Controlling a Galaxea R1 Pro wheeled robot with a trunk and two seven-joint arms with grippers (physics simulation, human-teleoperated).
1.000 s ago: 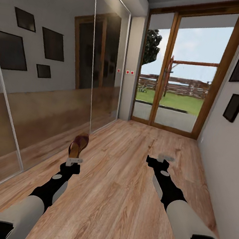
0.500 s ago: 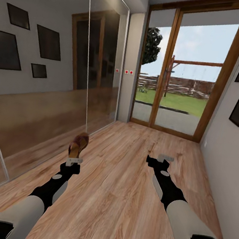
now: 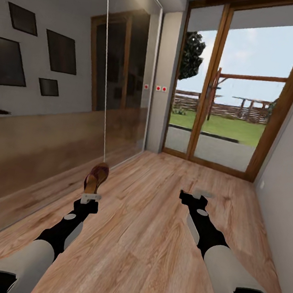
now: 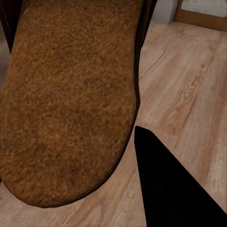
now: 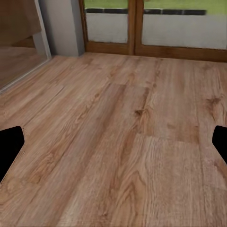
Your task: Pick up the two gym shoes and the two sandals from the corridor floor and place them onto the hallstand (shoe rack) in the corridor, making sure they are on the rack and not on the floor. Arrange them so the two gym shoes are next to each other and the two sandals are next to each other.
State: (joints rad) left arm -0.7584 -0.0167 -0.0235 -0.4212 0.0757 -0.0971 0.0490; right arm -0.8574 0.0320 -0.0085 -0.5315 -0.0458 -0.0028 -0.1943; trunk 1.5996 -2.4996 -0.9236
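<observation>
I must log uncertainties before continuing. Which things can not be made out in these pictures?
- Sandal: left wrist view cuts off its upper part; the head view shows it small in the left gripper.
- Right gripper: right wrist view cuts its fingers at both edges.

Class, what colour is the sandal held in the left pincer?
Brown sandal, clearest in the left wrist view.

Sandal (image 4: 71,99) cut off at upper frame edge in left wrist view; one left gripper (image 3: 91,198) fingertip hidden behind it.
</observation>
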